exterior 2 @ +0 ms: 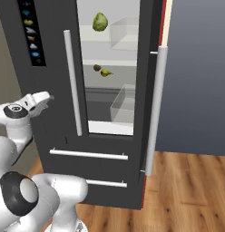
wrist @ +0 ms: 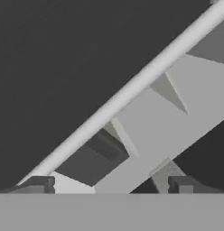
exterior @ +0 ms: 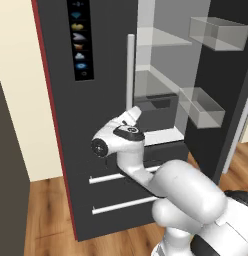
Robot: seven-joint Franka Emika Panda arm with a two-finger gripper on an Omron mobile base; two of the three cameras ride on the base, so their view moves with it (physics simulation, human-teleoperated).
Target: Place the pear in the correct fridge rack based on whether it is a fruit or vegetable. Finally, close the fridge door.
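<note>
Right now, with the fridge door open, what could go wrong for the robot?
1. The open jaws sit close to the shut door's handle. A wide swing of the arm could knock it.
2. The fridge door stands wide open with bins sticking out. The arm could catch on one while closing it.
3. The pear lies loose on a shelf. A slammed door might make it roll.

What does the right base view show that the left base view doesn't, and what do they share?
Right base view: a leafy green vegetable on the upper shelf, and the pear beside a small dark item on the shelf below. Left base view: the door's clear bins from inside. Both: the open fridge door, the closed door's icon column, and the drawer handles.
</note>
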